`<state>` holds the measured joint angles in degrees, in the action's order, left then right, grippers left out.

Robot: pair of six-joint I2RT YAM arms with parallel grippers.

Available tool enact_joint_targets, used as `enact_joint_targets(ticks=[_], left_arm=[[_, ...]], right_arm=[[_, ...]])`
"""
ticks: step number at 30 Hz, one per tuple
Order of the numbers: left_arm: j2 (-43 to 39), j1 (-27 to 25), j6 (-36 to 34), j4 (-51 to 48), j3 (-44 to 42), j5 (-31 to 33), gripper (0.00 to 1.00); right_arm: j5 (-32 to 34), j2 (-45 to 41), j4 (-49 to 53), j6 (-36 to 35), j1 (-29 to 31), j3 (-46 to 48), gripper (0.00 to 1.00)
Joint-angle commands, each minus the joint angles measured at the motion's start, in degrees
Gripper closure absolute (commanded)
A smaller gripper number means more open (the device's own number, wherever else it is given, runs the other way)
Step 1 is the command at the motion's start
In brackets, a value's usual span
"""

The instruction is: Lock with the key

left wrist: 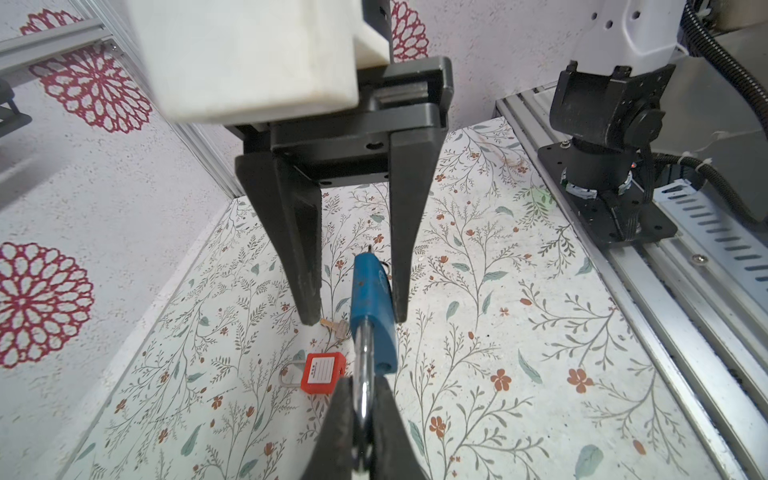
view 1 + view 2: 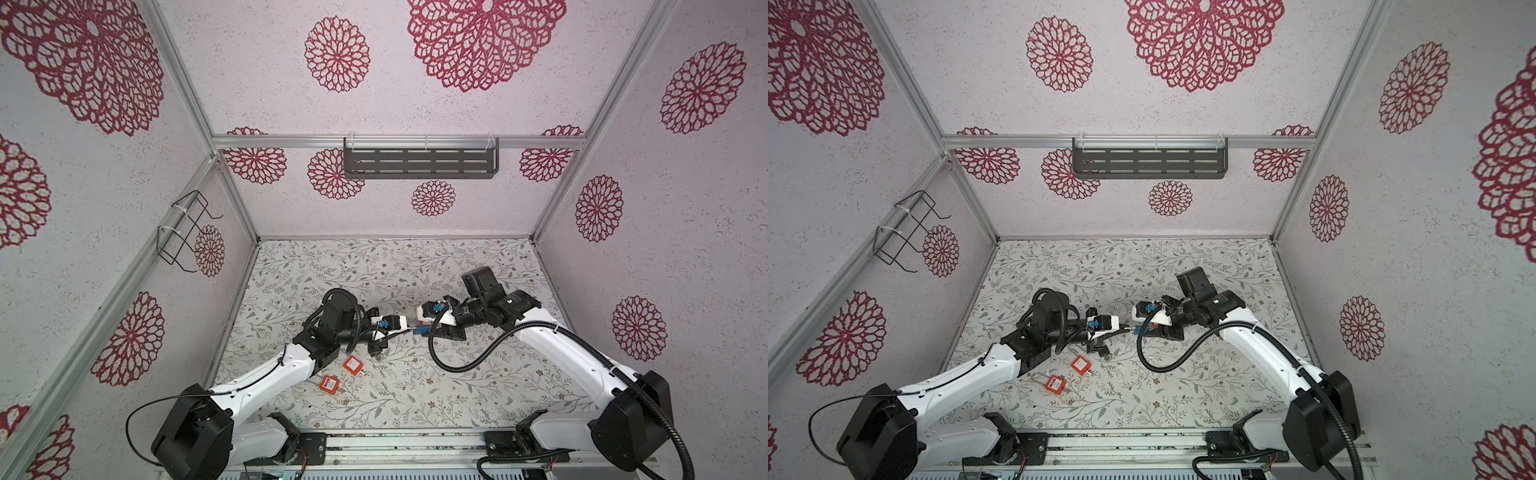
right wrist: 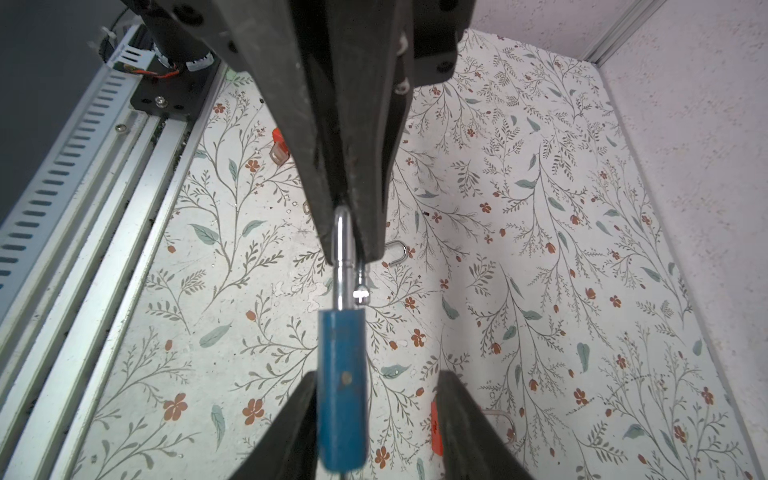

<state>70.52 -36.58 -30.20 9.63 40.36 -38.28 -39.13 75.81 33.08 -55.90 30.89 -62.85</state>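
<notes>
Here the left claw [image 1: 362, 381] clenches the shackle [image 1: 363, 353], holding the blue padlock [image 1: 372, 307] steady above the counter [image 1: 498, 332]; the right claw [image 1: 356, 319] straddles its body, jaws released, probably readying a grip.

My workplace: robot lab test cell, not home. Aluminium frame posts [image 2: 235, 197] box in wallpapered panels [image 2: 270, 95], red medallion print. Floral-papered tabletop [image 2: 374, 266] underneath. Slotted metal shelf [image 2: 419, 162] at 12 o'clock, wire rack [image 2: 180, 232] at 10 o'clock. My arm bases [image 2: 307, 446] bolted to mounting rail [image 2: 395, 448] at 6 o'clock.
</notes>
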Motion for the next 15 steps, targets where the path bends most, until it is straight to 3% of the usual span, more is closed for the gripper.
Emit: enact_joint_targets(ticks=[1, 15], left_arm=[[-0.03, 0.45, 3.05, 4.32, 0.25, -2.32, 1.00], [1.68, 0.45, 3.13, 4.48, 1.14, -2.24, 1.00]], right_arm=[[-3.21, 0.12, -0.26, 0.07, -0.22, -0.43, 0.59], [-4.15, 1.22, 4.00, -3.81, -0.22, -1.92, 0.78]])
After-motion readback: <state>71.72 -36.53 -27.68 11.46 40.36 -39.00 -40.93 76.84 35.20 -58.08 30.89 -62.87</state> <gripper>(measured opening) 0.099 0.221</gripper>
